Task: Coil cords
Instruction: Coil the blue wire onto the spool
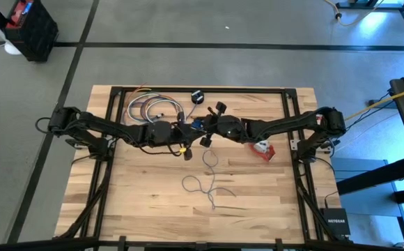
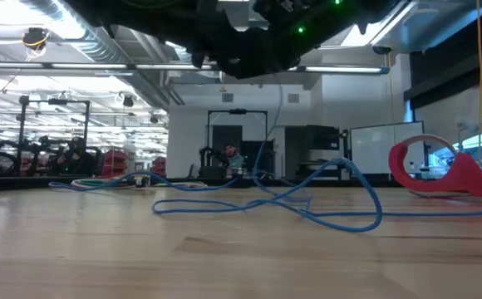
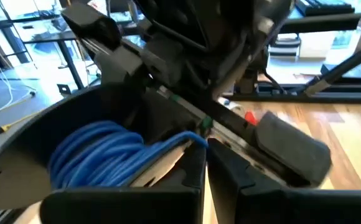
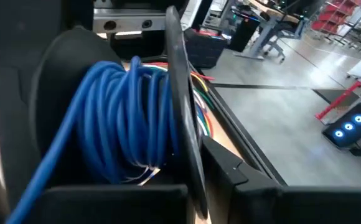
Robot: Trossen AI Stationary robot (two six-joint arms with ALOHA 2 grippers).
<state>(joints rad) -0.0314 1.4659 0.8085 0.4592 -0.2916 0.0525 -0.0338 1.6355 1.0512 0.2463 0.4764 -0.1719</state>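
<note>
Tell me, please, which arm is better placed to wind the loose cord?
Left, probably: the left end effector is shut on the cord where it leaves the spool, so it can feed the loose length, while the right end effector seems clamped on the spool's rim.

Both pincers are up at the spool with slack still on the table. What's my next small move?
Probably turn the black spool to wind on another loop: blue cord already wraps it, both pincers meet there, while loose cord lies looped on the table.

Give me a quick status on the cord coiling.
Left gripper and right gripper both shut, meeting mid-table around a black spool. Blue cord partly wound on it; the rest trails loose on the table. Nothing seen blocking.
</note>
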